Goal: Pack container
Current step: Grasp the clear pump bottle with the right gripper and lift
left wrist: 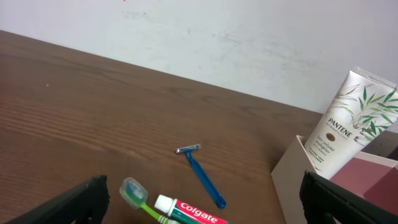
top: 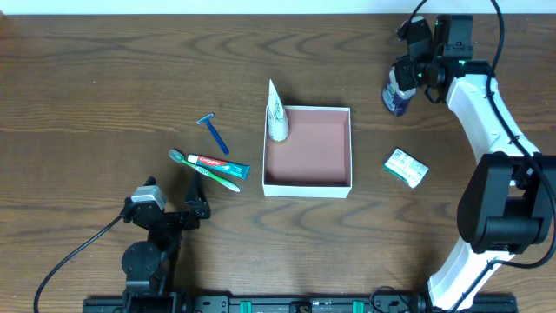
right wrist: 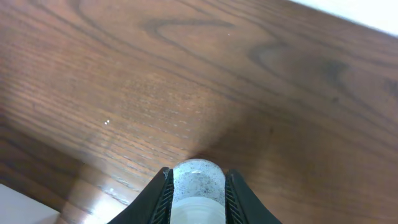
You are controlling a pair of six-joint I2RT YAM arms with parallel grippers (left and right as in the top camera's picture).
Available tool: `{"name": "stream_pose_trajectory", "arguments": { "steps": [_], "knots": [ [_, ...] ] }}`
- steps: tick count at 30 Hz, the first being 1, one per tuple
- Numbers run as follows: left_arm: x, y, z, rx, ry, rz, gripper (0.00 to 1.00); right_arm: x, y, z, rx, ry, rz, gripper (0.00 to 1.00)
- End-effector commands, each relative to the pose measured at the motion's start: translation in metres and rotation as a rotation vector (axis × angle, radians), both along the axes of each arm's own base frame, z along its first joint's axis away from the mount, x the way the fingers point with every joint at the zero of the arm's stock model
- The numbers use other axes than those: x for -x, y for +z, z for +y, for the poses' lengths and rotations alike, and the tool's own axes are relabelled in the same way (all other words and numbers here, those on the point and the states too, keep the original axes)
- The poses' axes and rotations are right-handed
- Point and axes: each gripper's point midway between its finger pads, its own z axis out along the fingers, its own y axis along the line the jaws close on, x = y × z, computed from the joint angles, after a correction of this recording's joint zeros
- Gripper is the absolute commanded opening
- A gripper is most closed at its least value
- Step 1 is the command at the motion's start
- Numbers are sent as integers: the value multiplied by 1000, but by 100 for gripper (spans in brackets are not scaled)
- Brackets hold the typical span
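Observation:
The container (top: 317,148), a shallow white square box with a reddish-brown inside, sits mid-table. A white Pantene tube (top: 276,113) leans in its far-left corner, also in the left wrist view (left wrist: 348,118) above the box wall (left wrist: 289,180). Left of the box lie a blue razor (top: 213,132), a Colgate toothpaste tube (top: 219,164) and a green toothbrush (top: 201,171). My left gripper (top: 195,207) stands open just short of them, nothing between its fingers. At the far right, my right gripper (top: 401,87) is shut on a small speckled bottle (right wrist: 198,180).
A small green-white carton (top: 406,167) lies right of the container. The right arm's white body (top: 491,113) stretches along the table's right side. The left arm's base and cable (top: 143,252) sit near the front edge. A pale wall rises beyond the table's far edge.

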Motion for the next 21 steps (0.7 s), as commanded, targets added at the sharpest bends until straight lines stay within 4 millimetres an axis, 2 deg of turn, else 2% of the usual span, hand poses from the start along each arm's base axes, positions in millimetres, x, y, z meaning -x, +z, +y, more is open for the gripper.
{"name": "stream_pose_trajectory", "arguments": {
  "steps": [1, 8, 9, 13, 17, 21],
  "knots": [
    [1, -15, -2, -15, -13, 44, 98, 3, 40, 0, -104, -113, -47, 1],
    [1, -15, -2, -15, -13, 44, 98, 30, 122, 27, -198, -136, -155, 1],
    [1, -15, -2, -15, -13, 44, 98, 37, 137, 34, -213, -132, -178, 1],
    [1, -15, -2, -15, -13, 44, 98, 67, 178, 56, -272, -124, -213, 1],
    [1, -15, -2, -15, -13, 44, 98, 99, 194, 83, -331, -109, -175, 1],
    [1, -15, -2, -15, -13, 44, 98, 118, 184, 108, -348, -128, -97, 1]
  ]
}}
